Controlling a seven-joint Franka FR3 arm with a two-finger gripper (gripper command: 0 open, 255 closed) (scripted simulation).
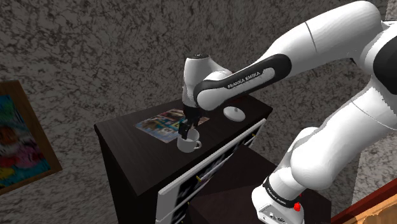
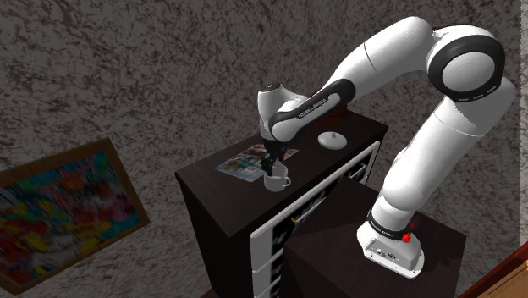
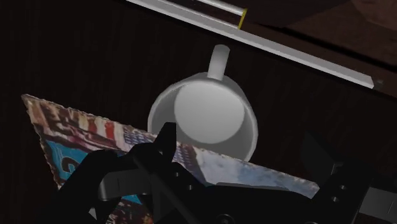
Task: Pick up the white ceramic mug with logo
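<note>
Fingers (image 3: pixel 162 147) apart, hanging just over the upright white mug (image 1: pixel 189 145) at mid-frame in the shoulder view, on the dark surface (image 1: pixel 127 156) beside a colourful magazine (image 1: pixel 159 123).

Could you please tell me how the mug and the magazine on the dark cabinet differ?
The mug is plain white, while the magazine is printed in many colours. The mug stands upright with its open side up, whereas the magazine lies flat. Both rest close together on the dark cabinet top.
</note>
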